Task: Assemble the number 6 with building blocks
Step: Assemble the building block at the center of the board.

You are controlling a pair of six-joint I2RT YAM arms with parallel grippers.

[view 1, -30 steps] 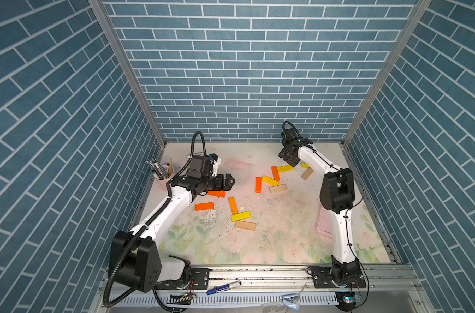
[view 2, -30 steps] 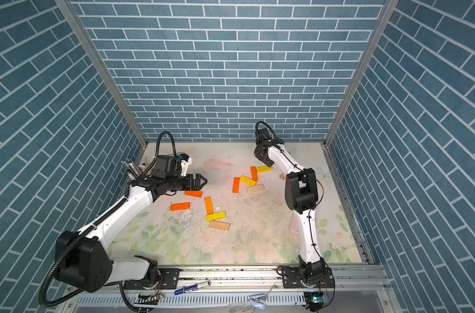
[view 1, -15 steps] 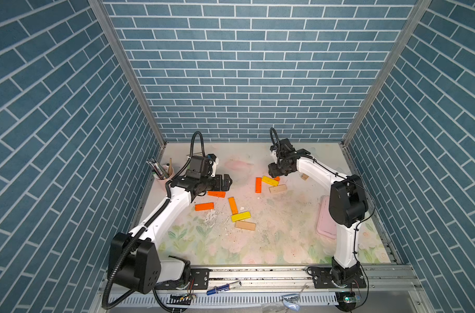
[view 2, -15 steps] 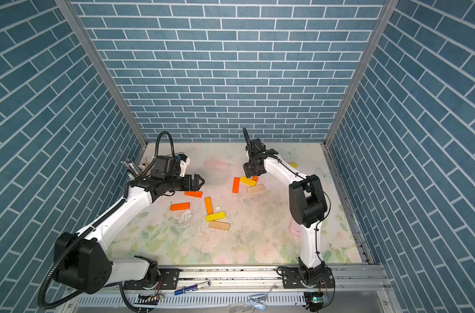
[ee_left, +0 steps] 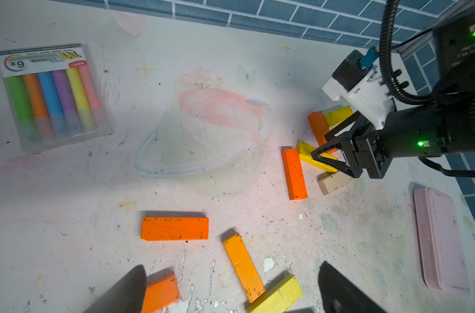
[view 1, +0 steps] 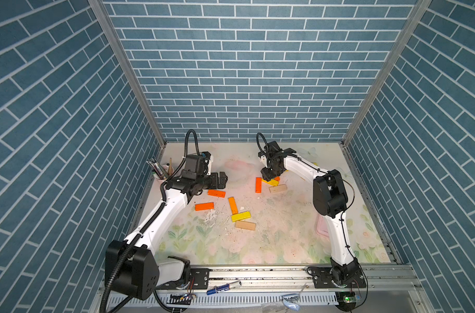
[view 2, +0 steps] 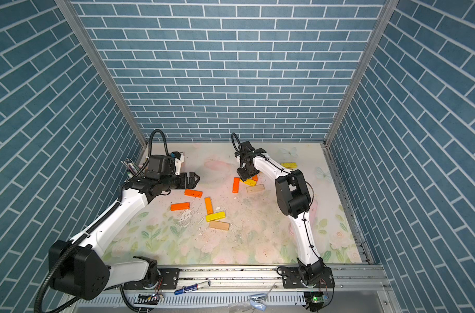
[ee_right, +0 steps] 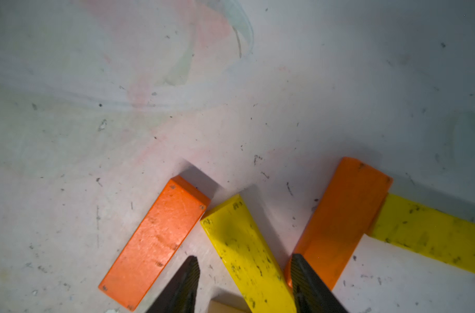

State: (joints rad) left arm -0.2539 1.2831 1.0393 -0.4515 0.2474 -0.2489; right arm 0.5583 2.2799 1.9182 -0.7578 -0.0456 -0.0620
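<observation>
Right gripper (ee_right: 243, 257), jaws part open and empty, straddled the yellow block (ee_right: 244, 238) in the far cluster, between two orange blocks (ee_right: 155, 244). A clean grasp needed centred jaws closing squarely, clear of both neighbours. Left gripper (ee_left: 232, 267) hung wide open, empty, at left.

The left arm (view 1: 171, 214) and right arm (view 1: 336, 235) are wearing white shells between black joint housings. A ribbed black hose (ee_left: 384, 48) is hanging off the right one, a green light (ee_left: 420, 143) is glowing there, and the right pincer (ee_right: 243, 256) is showing ridged black fingers (ee_right: 186, 284).
</observation>
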